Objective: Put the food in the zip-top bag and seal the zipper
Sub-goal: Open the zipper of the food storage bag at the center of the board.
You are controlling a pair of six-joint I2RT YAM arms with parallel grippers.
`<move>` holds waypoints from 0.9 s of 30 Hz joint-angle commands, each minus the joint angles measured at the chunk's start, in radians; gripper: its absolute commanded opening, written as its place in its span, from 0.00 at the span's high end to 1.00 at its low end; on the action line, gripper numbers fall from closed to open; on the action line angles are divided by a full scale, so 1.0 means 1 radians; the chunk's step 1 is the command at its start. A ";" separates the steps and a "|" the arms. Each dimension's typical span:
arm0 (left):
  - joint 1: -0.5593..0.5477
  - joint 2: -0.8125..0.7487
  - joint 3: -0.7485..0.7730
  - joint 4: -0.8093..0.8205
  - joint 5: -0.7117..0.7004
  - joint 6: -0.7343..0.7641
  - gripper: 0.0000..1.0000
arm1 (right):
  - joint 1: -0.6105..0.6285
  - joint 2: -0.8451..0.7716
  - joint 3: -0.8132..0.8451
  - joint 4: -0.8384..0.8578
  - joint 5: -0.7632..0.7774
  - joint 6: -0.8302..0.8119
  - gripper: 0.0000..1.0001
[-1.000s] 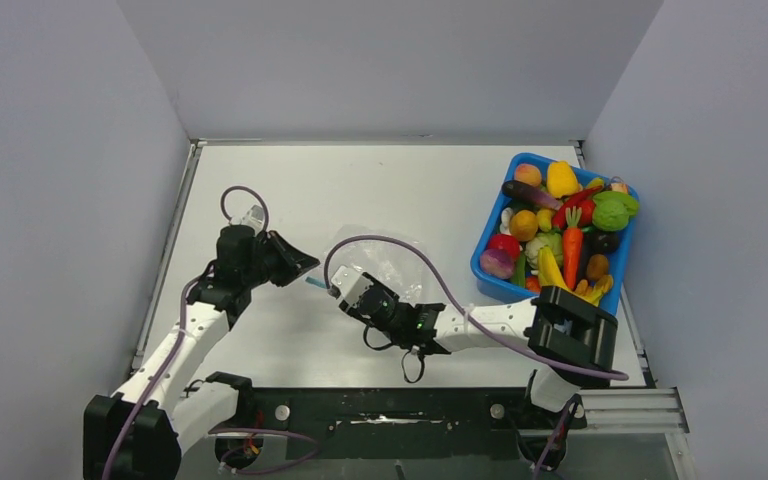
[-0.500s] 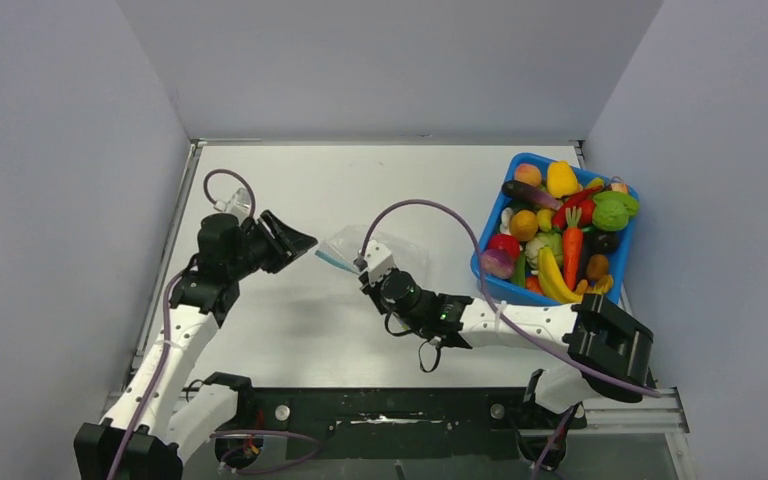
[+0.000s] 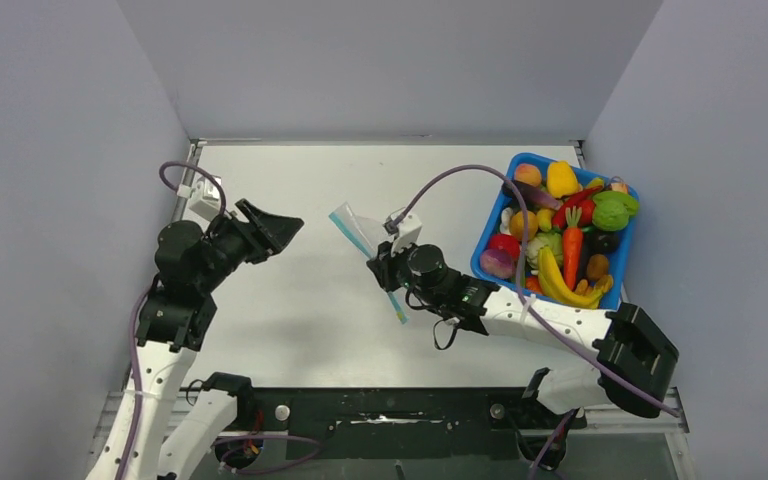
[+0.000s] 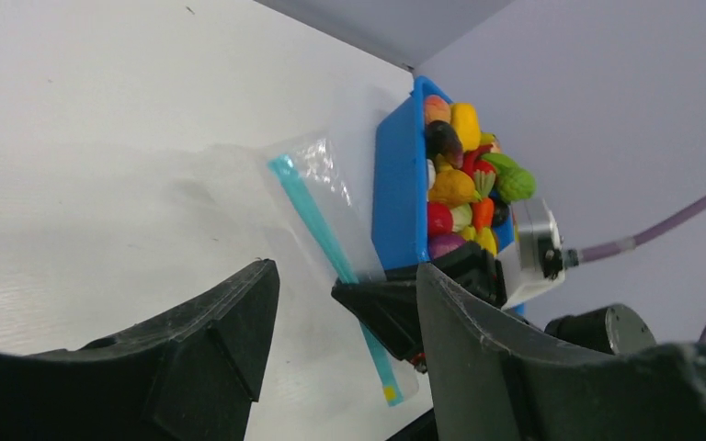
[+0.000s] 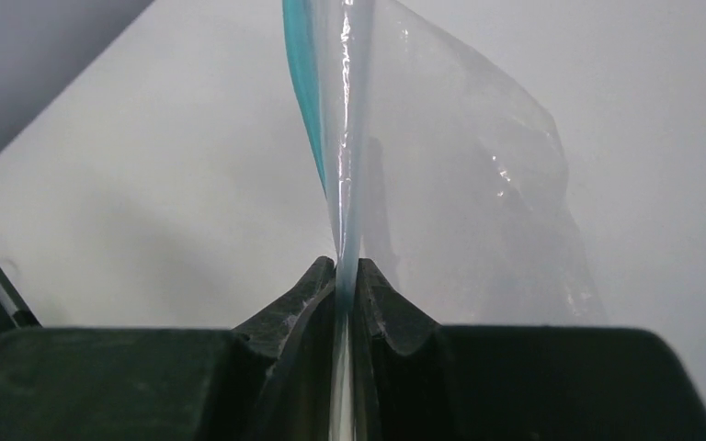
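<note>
Zip-top bag (image 5: 478, 184) pinched at zipper (image 4: 305, 204) edge by right end effector (image 5: 347, 276), narrow; left end effector (image 4: 345, 276) part open, nothing held.

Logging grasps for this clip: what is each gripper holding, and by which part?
The right gripper pinches the zip-top bag by its mouth edge, on the zipper. The left gripper is open, holding nothing.

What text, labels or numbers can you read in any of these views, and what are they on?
None can be read in any view.
The zip-top bag and its zipper: no print, only a small yellow spot at one end of the strip.
The blue bin: plain wall.
The toy food: no labels.
The right arm casing: no legible marking.
</note>
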 commanded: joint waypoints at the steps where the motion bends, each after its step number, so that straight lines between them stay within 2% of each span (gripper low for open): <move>1: 0.002 -0.050 -0.113 0.171 0.147 -0.093 0.47 | -0.021 -0.087 0.011 0.124 -0.089 0.097 0.88; 4: 0.001 -0.060 -0.211 0.349 0.258 -0.214 0.49 | -0.025 -0.122 -0.012 0.181 -0.131 0.124 0.87; 6: 0.001 -0.058 -0.289 0.530 0.328 -0.326 0.50 | -0.027 -0.137 -0.025 0.220 -0.160 0.134 0.87; 9: 0.000 -0.042 -0.390 0.760 0.370 -0.467 0.51 | -0.029 -0.141 -0.028 0.254 -0.213 0.138 0.86; 12: -0.001 -0.025 -0.424 0.883 0.381 -0.500 0.50 | -0.029 -0.132 -0.024 0.260 -0.238 0.139 0.86; 16: -0.001 -0.011 -0.431 0.842 0.358 -0.456 0.46 | -0.028 -0.130 -0.037 0.287 -0.245 0.154 0.86; 21: -0.001 -0.014 -0.450 0.782 0.310 -0.417 0.45 | -0.028 -0.122 -0.050 0.285 -0.228 0.171 0.92; 27: -0.001 -0.037 -0.435 0.559 0.217 -0.357 0.45 | -0.036 -0.114 -0.070 0.262 -0.176 0.226 0.98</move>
